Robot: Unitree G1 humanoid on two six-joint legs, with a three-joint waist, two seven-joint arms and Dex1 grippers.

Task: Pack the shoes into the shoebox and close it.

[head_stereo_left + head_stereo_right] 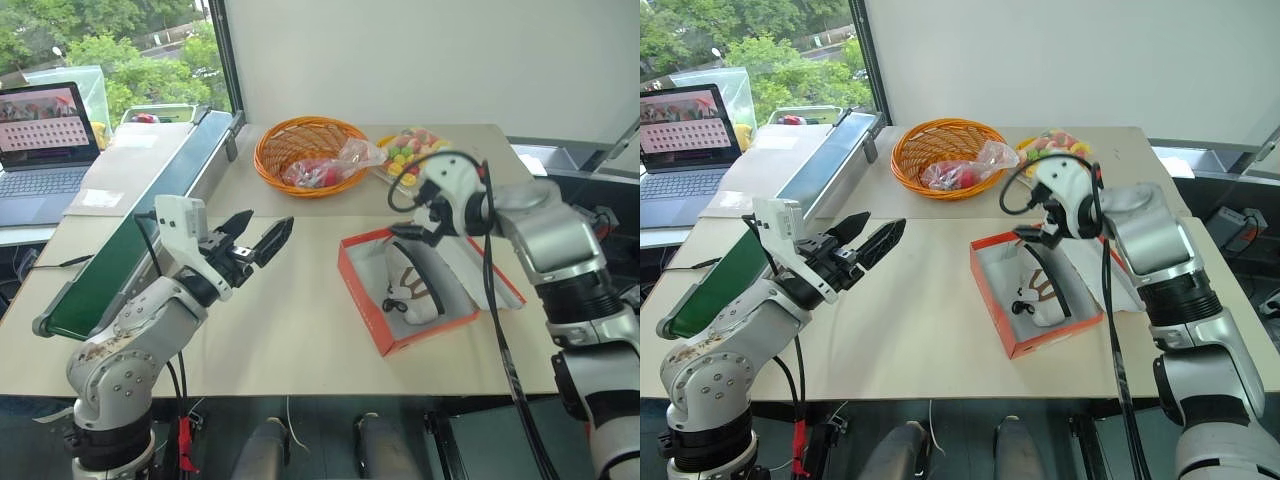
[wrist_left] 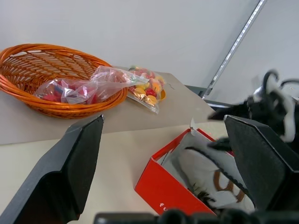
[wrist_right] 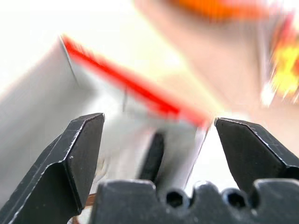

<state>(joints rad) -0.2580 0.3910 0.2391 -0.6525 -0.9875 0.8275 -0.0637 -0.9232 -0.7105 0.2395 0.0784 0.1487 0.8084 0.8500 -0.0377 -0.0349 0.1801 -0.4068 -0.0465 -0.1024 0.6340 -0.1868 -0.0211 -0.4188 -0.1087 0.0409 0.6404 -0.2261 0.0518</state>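
Right gripper (image 3: 159,135): fingers spread wide with nothing between them, hanging over the far end of the shoebox, at about 3 o'clock on the table.
Left gripper (image 1: 258,236): fingers apart and empty, held above the table at about 9 o'clock, pointing toward the box.
Shoebox (image 1: 362,302): flat red cardboard, white inside, lying open near the table's front edge at about 4 o'clock; I cannot make out how its lid lies.
Shoes (image 1: 408,285): white sneaker with brown trim and dark laces lies inside the box; whether both of the pair are in there I cannot tell.
Handling, shoes: likely light, with soft uppers that give and a firmer sole; a pinch across the heel or the sides looks safest, since laces could snag.
Handling, box: thin card, probably light and easy to push along the smooth tabletop; the lid is best taken at its free edge while the base is steadied.
Basket (image 1: 300,145): round orange wicker at 12 o'clock, holding a crinkly clear bag (image 1: 335,165).
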